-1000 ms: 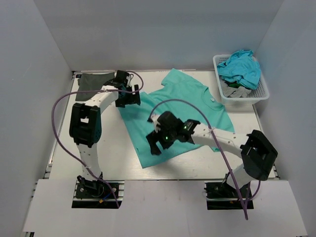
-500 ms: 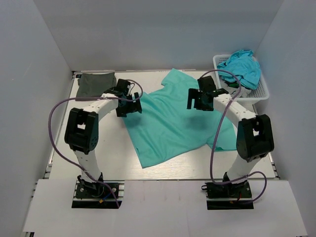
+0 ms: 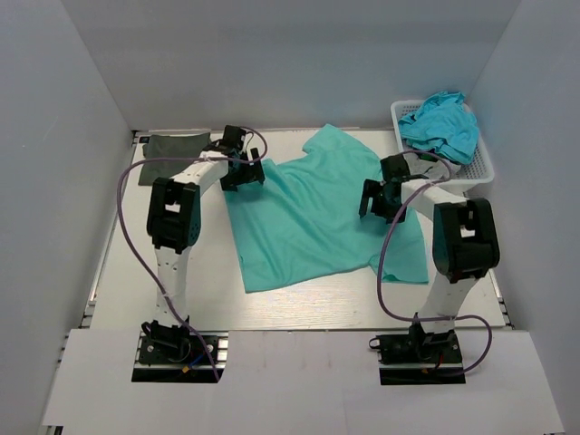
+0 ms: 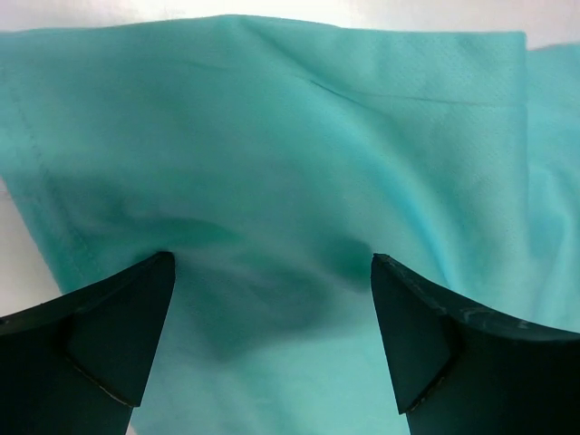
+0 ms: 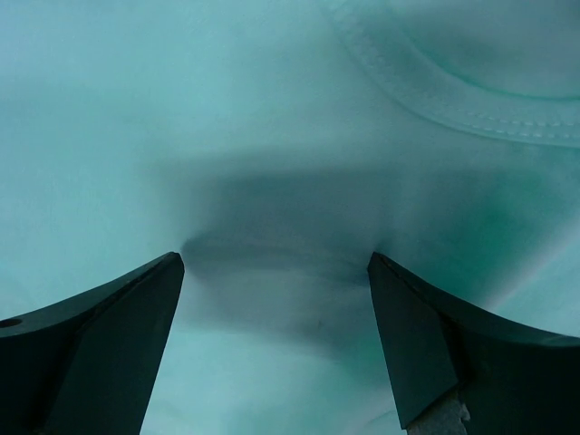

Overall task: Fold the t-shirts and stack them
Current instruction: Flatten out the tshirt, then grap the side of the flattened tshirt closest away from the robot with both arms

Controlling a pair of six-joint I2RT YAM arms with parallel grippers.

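The teal-green t-shirt (image 3: 308,217) lies spread across the middle of the table, neck toward the right. My left gripper (image 3: 242,173) is down on its back-left corner; in the left wrist view it (image 4: 272,263) stands open, with the teal cloth (image 4: 290,136) under the spread tips and a stitched hem (image 4: 41,172) at the left. My right gripper (image 3: 374,201) is down near the neck; in the right wrist view it (image 5: 275,261) is open over the cloth, just short of the collar seam (image 5: 453,100). The dark olive t-shirt (image 3: 170,145) lies folded at the back left corner.
A white basket (image 3: 489,163) at the back right holds a crumpled teal cloth (image 3: 441,122) and some grey cloth. Grey walls close in the table on three sides. Both arms' purple cables loop above the table.
The right arm has swung from the near middle of the teal shirt to the neck at the back right. The left gripper shifted toward the back. The shirt lies flatter and shifted.
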